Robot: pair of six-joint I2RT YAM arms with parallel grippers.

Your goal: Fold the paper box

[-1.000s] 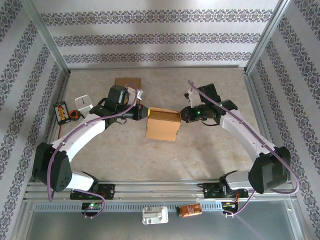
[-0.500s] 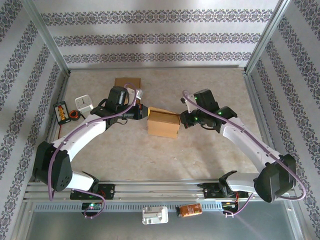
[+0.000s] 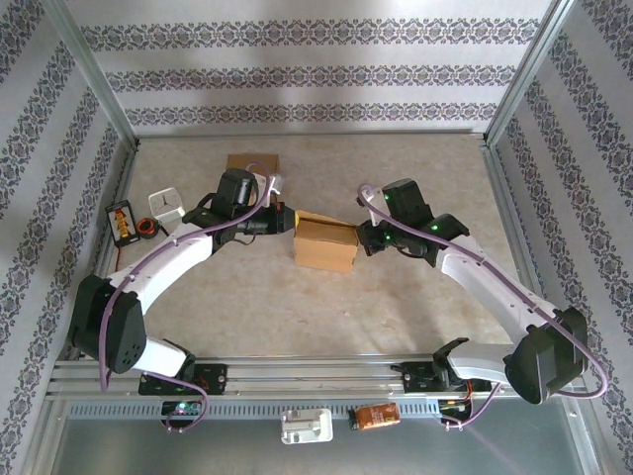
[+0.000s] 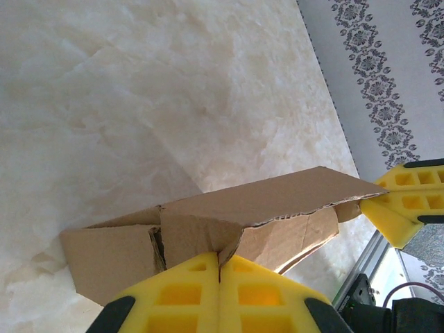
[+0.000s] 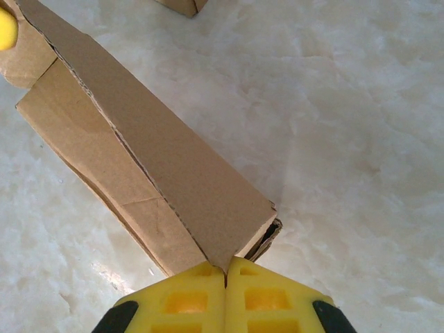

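Note:
The brown paper box [image 3: 325, 242] hangs between both arms over the middle of the table, partly folded. My left gripper [image 3: 288, 220] is shut on the box's left flap; in the left wrist view the cardboard [image 4: 229, 222] is pinched between the yellow fingers [image 4: 187, 291], and the left gripper [image 4: 220, 260] sits at the bottom edge. My right gripper [image 3: 362, 237] is shut on the opposite side; in the right wrist view a corner of the box [image 5: 159, 159] is clamped in the right gripper [image 5: 225, 270]. The right yellow fingertip [image 4: 399, 205] shows beyond the box in the left wrist view.
A second flat brown cardboard piece [image 3: 253, 163] lies at the back left. A white object [image 3: 166, 206] and a small orange-black device [image 3: 123, 221] sit by the left wall. Metal frame rails [image 3: 297, 376] run along the near edge.
The right gripper turned but barely moved from its place; the box moved a little right and looks narrower, more closed. The left gripper followed slightly right.

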